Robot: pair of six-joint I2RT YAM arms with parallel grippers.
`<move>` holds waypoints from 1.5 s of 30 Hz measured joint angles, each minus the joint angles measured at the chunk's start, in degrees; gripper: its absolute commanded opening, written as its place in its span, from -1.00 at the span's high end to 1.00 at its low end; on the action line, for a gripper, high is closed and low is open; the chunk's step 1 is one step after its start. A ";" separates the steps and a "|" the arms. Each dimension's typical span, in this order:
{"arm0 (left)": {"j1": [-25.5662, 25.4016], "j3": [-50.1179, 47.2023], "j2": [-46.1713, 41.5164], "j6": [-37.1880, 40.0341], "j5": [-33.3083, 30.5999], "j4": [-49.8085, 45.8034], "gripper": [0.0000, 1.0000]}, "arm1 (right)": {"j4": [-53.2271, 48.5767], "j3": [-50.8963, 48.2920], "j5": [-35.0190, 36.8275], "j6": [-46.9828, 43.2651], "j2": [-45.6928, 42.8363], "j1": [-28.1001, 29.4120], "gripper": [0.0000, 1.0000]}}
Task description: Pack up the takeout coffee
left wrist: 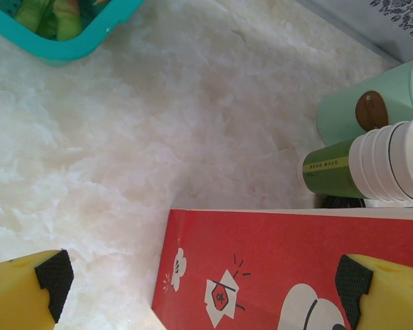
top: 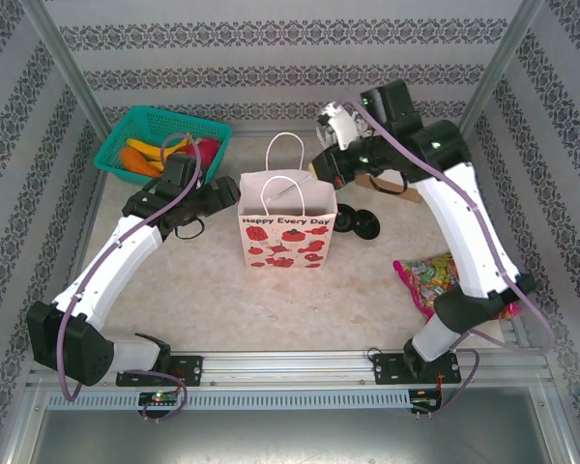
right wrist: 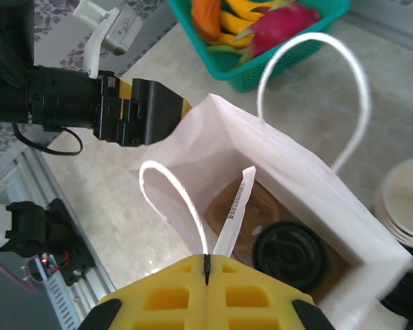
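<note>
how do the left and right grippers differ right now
The left gripper is open wide; the right gripper is shut. The left gripper sits beside the paper bag, at its red side; the right gripper hangs above the bag's open top, over the takeout coffee inside. Both have yellow fingers.

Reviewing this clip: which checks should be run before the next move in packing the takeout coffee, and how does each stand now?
1. Takeout coffee inside the gift bag: ok, its black lid shows at the bottom.
2. Bag upright and open-mouthed: ok.
3. Right pincer shut, apparently on a white stick over the bag mouth: ok.
4. Left pincer open at the bag's red side: ok.
5. Near handle free of the right pincer: cannot tell.
6. Lid fully seated on the cup: cannot tell.
</note>
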 measured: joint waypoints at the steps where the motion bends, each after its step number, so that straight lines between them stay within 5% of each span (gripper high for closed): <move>1: 0.00 -0.02 0.00 0.00 0.07 0.00 -0.99 | 0.72 -0.33 -1.05 -0.20 0.90 0.00 1.00; 11: 0.00 -0.44 -0.09 0.00 -0.07 -0.02 -0.99 | 12.17 -6.82 -4.79 -2.40 6.93 1.86 0.96; 21: 0.00 -0.55 -0.42 0.00 -0.13 -0.02 -0.99 | 13.79 -12.94 -0.63 -7.43 8.92 1.86 0.41; 31: 0.00 -0.55 -0.42 -0.02 -0.42 -0.02 -0.99 | 13.44 -15.17 4.63 -8.74 2.91 1.70 0.12; 33: 0.00 -0.57 -0.46 -0.02 -0.72 -0.02 -0.99 | 13.66 -15.98 4.92 -8.48 0.42 1.22 -0.22; 40: 0.00 -1.49 -1.88 -0.04 -2.25 0.00 -0.99 | 20.59 -25.62 9.88 -2.95 -12.87 -3.02 -0.88; 45: 0.00 -3.21 -3.65 -0.22 -3.13 1.60 -0.99 | 29.42 -35.67 16.68 5.01 -20.35 -11.74 -0.96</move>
